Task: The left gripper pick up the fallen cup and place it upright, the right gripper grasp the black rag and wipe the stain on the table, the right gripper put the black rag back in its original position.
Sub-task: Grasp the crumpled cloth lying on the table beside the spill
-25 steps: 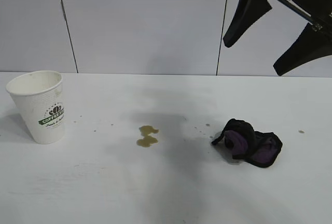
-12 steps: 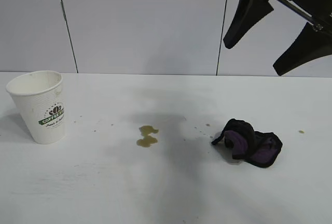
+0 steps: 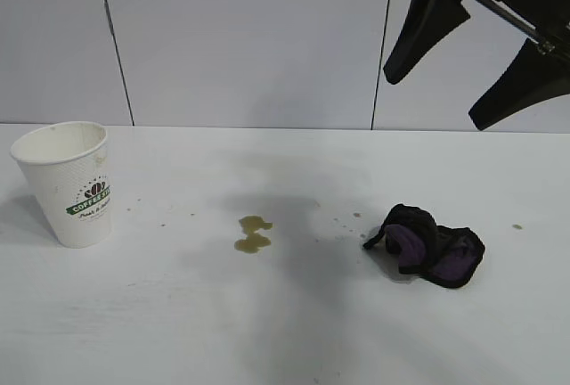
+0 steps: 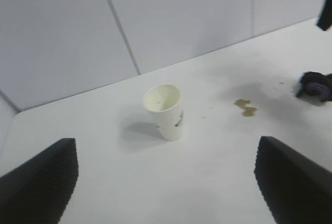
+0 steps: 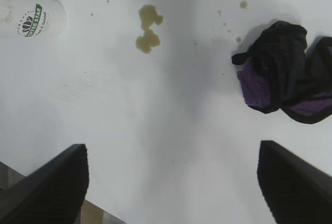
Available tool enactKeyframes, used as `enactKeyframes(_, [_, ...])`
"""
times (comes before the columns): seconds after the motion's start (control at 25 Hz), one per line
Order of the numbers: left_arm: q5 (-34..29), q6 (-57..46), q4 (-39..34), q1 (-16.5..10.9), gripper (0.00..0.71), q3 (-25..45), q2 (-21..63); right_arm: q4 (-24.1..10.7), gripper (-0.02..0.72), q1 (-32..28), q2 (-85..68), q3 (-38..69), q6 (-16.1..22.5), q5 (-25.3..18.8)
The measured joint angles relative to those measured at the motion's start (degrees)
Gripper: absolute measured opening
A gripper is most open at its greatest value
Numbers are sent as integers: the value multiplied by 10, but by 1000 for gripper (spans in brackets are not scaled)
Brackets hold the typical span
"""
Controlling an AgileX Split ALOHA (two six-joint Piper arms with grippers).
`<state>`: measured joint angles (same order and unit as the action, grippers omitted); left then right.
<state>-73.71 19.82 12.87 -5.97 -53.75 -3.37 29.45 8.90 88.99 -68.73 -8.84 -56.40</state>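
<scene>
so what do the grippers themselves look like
Both are matte black two-finger claws. The right gripper has long tapered fingers ending in blunt points, hung from a black arm with a thin rod along it. The left gripper shows only two broad dark fingertips with a fine ribbed texture. No markings are visible.

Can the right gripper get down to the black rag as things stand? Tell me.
Probably yes. The right gripper hangs open above the table, the black rag lies alone below it, and the stain and cup sit well aside.

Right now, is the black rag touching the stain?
Apart. The exterior view shows bare table between the black rag and the stain.
</scene>
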Motion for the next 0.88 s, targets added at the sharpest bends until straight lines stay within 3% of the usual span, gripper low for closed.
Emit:
enactKeyframes(0.2, [0,-109,-96,0,664,96,32,0,610,0,0,0,0,0])
enactKeyframes(0.48, [25,-130,-96,16,664,225,35,0,610,0,0,0,0,0])
enactKeyframes(0.64, [47,-136,-114,33,664,239,35,-2,610,0,0,0,-3,-3])
enactKeyframes(0.88, [81,-154,-129,61,664,261,35,-63,610,0,0,0,-9,-9])
